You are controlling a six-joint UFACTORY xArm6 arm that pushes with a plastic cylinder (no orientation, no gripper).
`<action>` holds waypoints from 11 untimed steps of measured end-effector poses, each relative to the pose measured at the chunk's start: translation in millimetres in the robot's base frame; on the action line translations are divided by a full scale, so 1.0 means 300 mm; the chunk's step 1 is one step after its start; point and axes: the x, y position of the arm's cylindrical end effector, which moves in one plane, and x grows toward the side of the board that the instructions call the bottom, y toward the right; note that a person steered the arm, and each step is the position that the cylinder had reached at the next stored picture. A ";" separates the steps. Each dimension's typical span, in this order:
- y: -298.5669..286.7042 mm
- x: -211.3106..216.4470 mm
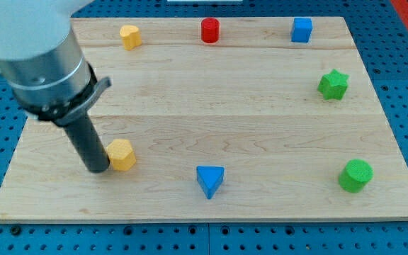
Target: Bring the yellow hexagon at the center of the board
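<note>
The yellow hexagon (pixel 122 154) lies on the wooden board (pixel 211 106) at the view's lower left. My tip (pixel 97 170) stands on the board right at the hexagon's left side, touching it or nearly so. The thick dark rod rises from there up to the grey arm body at the view's upper left. The board's center is well to the right of and above the hexagon.
A second yellow block (pixel 129 35) sits at the top left. A red cylinder (pixel 210 30) and a blue cube (pixel 302 30) are along the top edge. A green star (pixel 333 84) is at the right, a green cylinder (pixel 355 175) at the lower right, a blue triangle (pixel 210 180) at the bottom middle.
</note>
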 end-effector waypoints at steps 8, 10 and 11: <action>0.572 -0.184; 0.693 -0.295; 0.967 -0.277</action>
